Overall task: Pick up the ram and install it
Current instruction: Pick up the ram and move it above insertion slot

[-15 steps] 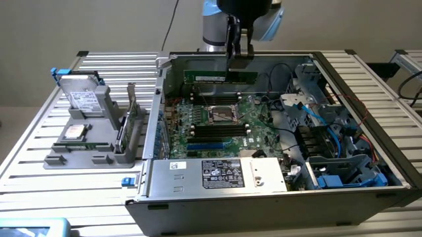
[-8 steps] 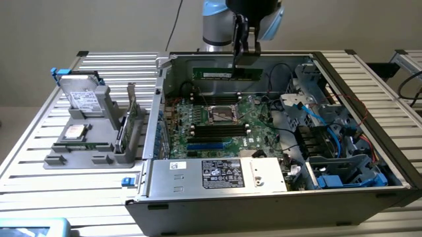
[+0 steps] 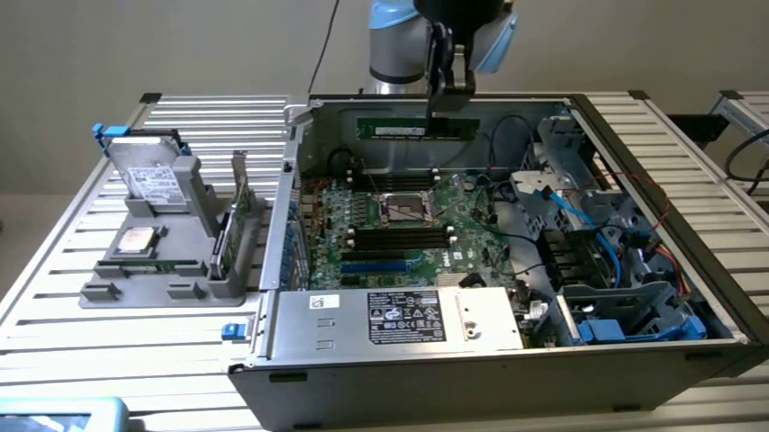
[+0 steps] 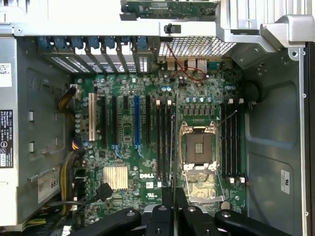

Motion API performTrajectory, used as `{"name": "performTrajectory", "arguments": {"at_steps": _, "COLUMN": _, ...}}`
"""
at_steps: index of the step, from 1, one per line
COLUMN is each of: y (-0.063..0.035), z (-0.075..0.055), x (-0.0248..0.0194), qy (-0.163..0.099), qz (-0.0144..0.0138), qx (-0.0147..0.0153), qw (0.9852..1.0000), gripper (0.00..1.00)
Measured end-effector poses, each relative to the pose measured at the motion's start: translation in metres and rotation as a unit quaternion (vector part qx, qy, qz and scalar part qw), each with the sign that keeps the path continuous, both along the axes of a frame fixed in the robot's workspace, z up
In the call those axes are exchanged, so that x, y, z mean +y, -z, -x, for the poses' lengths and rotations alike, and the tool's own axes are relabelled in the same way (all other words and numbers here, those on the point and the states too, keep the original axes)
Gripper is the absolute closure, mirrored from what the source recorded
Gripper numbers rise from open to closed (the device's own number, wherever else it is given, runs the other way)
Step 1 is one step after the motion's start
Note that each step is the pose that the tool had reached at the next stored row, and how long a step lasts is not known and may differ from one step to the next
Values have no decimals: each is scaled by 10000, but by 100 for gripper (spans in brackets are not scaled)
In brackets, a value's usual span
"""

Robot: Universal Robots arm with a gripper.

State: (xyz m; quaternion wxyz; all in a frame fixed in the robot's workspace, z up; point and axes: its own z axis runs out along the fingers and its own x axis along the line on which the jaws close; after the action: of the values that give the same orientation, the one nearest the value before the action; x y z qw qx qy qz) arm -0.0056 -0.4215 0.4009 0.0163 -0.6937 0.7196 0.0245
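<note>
In the exterior view the ram (image 3: 417, 129), a long green stick with a white label, hangs level above the back of the open computer case (image 3: 288, 297). My gripper (image 3: 447, 106) is shut on it from above, just right of its middle. In the wrist view the ram (image 4: 173, 142) appears edge-on as a thin line running out from between my fingertips (image 4: 167, 199). There it lies over the black memory slots (image 4: 163, 132) just beside the CPU socket (image 4: 199, 147). More slots (image 4: 231, 137) sit on the socket's other side.
On the exterior view's left, a grey fixture (image 3: 144, 288) holds a hard drive (image 3: 150, 175), an upright expansion card (image 3: 240, 211) and another green stick (image 3: 150, 267). Inside the case are blue cables (image 3: 565, 202), drive cages (image 3: 637, 315) and the power supply (image 3: 397, 315).
</note>
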Motion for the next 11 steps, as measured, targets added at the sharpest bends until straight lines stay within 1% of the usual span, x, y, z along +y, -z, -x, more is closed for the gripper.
{"name": "performTrajectory", "arguments": {"at_steps": 1, "y": 6, "z": 0, "x": 25, "qy": 0, "qz": 7, "qx": -9, "qw": 10000, "gripper": 86}}
{"name": "performTrajectory", "arguments": {"at_steps": 2, "y": 10, "z": 0, "x": 42, "qy": 0, "qz": 27, "qx": -10, "qw": 10000, "gripper": 86}}
{"name": "performTrajectory", "arguments": {"at_steps": 3, "y": 10, "z": 0, "x": 44, "qy": 0, "qz": 57, "qx": -10, "qw": 10000, "gripper": 86}}
{"name": "performTrajectory", "arguments": {"at_steps": 4, "y": 10, "z": -1, "x": 47, "qy": -1, "qz": 69, "qx": -10, "qw": 10000, "gripper": 86}}
{"name": "performTrajectory", "arguments": {"at_steps": 8, "y": 10, "z": 0, "x": 47, "qy": 0, "qz": 71, "qx": -10, "qw": 10000, "gripper": 86}}
{"name": "performTrajectory", "arguments": {"at_steps": 11, "y": 13, "z": 0, "x": 49, "qy": -2, "qz": 54, "qx": -10, "qw": 10000, "gripper": 86}}
